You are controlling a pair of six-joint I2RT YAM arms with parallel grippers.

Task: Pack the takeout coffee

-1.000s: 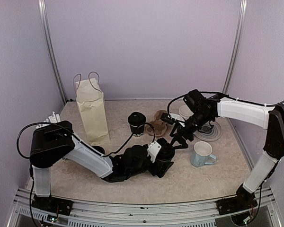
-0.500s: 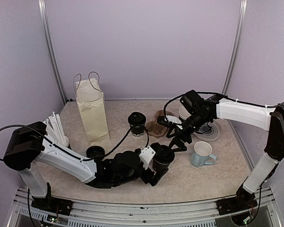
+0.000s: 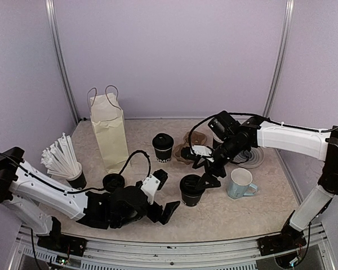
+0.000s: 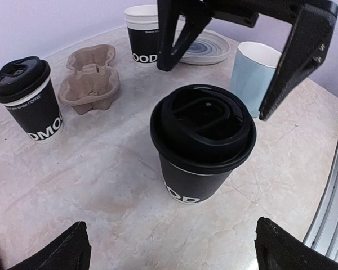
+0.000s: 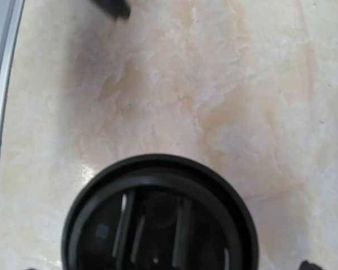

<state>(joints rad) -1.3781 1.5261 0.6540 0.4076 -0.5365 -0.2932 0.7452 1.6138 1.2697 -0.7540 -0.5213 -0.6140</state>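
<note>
"DMO" on left lidded cup (image 4: 34, 109), "OD" on near cup (image 4: 198, 175), "OOD" on far open cup (image 4: 144, 42) (all cut off)

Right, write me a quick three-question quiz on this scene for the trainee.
1. True or false: the left gripper is shut on the front cup.
2. In the overhead view, what stands just right of the front cup? A) the mug B) the paper bag C) the cup of sticks
3. Fill in: ___ cups here wear black lids.
Key: 1 false, its jaws stand open, apart from the cup. 2 A. 3 two, the front cup and the back cup.
</note>
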